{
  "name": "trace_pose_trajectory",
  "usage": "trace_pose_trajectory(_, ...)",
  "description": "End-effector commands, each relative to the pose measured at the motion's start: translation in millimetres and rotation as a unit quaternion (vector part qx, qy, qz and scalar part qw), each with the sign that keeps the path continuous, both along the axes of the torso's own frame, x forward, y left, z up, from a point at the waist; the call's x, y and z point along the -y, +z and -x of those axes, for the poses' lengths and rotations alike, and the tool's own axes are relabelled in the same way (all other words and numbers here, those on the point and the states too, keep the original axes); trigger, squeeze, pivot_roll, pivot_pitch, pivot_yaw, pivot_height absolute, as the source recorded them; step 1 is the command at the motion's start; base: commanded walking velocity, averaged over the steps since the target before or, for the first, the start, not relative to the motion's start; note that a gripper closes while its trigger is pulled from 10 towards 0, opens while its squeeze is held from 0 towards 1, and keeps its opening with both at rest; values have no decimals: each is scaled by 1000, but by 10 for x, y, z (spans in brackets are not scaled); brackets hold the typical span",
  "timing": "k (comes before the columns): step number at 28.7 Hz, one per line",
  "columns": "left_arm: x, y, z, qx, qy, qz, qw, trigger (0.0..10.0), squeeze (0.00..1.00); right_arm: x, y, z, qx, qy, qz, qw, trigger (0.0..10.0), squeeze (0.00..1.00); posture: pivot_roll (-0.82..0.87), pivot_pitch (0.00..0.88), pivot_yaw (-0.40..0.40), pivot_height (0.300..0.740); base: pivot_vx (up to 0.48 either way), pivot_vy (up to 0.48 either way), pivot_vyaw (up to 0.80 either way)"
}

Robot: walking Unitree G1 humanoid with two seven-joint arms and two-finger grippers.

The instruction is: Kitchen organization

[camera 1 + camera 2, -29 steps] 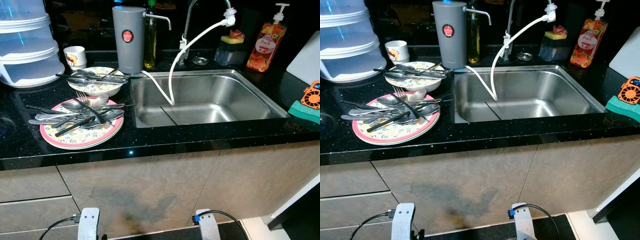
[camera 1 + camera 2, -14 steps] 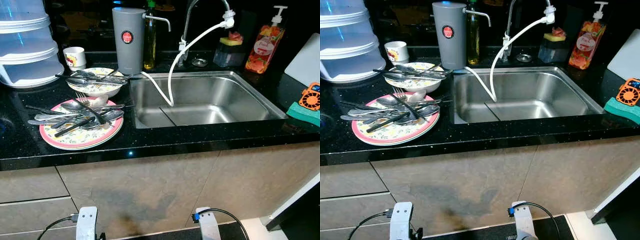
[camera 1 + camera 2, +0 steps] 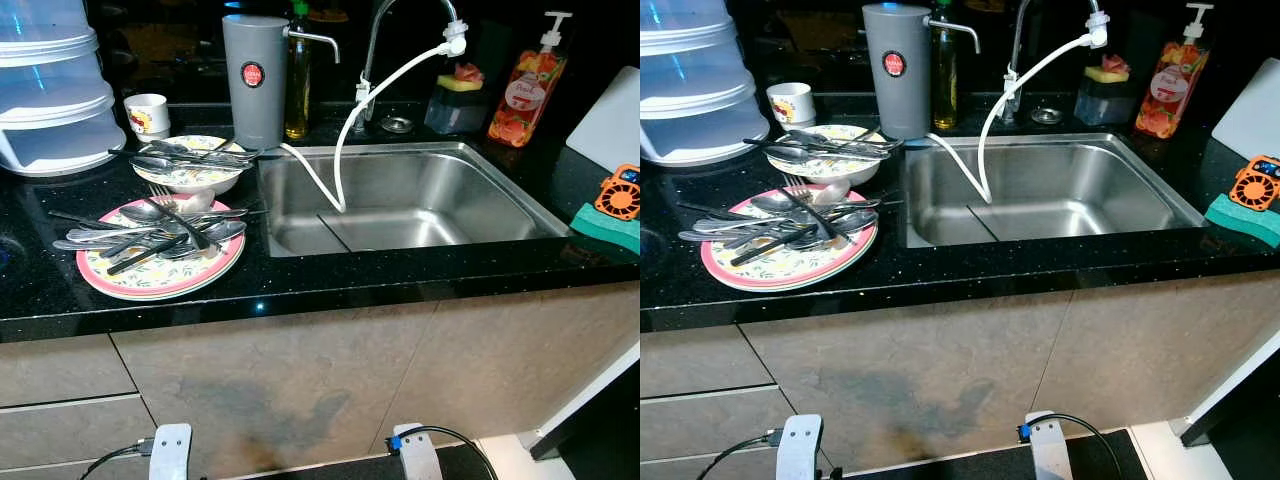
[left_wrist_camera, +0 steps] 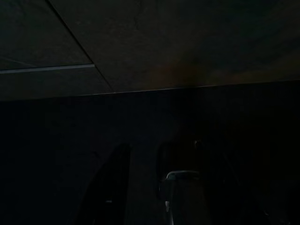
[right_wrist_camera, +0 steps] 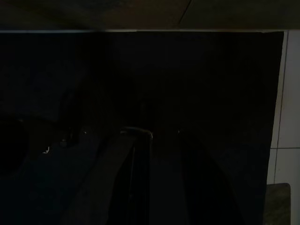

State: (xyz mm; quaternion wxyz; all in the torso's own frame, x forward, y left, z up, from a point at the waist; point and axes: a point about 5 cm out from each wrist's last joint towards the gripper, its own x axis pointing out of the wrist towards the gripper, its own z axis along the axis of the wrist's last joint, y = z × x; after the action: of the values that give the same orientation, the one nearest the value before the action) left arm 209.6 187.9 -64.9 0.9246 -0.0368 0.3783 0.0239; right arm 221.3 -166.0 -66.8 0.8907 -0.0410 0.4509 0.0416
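While both arms hang low in front of the cabinet, the countertop scene reads as follows.

Counter: black speckled countertop (image 3: 330, 285) with a steel sink (image 3: 400, 205) set into it, tan cabinet fronts (image 3: 300, 390) below.
Plate: pink-rimmed plate (image 3: 160, 283) left of the sink, near the counter's front edge, heaped with loose cutlery (image 3: 150, 228), spoons and forks lying crosswise.
Bowl: patterned bowl (image 3: 190, 178) just behind the plate, more cutlery laid flat across its rim.
Cup: small white cup (image 3: 148, 113) behind the bowl, upright.
Stacked containers: pale translucent tiers (image 3: 55, 95) at the far left of the counter.
Dispenser: grey cylindrical dispenser (image 3: 255, 80) at the sink's back left corner, a bottle (image 3: 298, 90) just beside it.
Faucet: curved faucet (image 3: 385, 40) behind the sink, a white hose (image 3: 345, 150) drooping from its tip into the basin.
Soap: pump bottle (image 3: 525, 95) with fruit label at the back right; a sponge holder (image 3: 458, 100) between it and the faucet.
Right edge: green sponge (image 3: 605, 222) with an orange object (image 3: 620, 192) touching it.
Left gripper: (image 4: 140, 187) hanging in shade before the cabinet; too dark to tell how the jaws stand.
Right gripper: (image 5: 157, 187) likewise low and shaded; jaw state cannot be told.
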Motion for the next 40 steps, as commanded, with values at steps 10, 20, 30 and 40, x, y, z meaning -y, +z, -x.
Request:
trace_pose_trajectory(10, -34, 18, -29, -1, -8, -7, 1000, 10000, 0, 24, -55, 97, -11, 1, 2, 1000, 10000, 0, -6, 101, -19, 740, 0, 0, 0)
trace_pose_trajectory(20, -19, 44, -89, 2, -11, -9, 1000, 10000, 0, -30, -16, 23, 3, -24, -8, 1000, 10000, 0, -44, 108, -3, 740, 0, 0, 0)
trace_pose_trajectory(30, -46, 64, -114, 6, -7, -11, 1000, 10000, 0, -77, 14, -34, 6, -21, -10, 1000, 10000, 0, -22, 101, -1, 740, 0, 0, 0)
trace_pose_trajectory(40, -39, 87, -148, 14, -2, -8, 1000, 10000, 0, -71, 34, -67, 12, -23, -10, 1000, 10000, 0, -13, 78, -1, 740, 0, 0, 0)
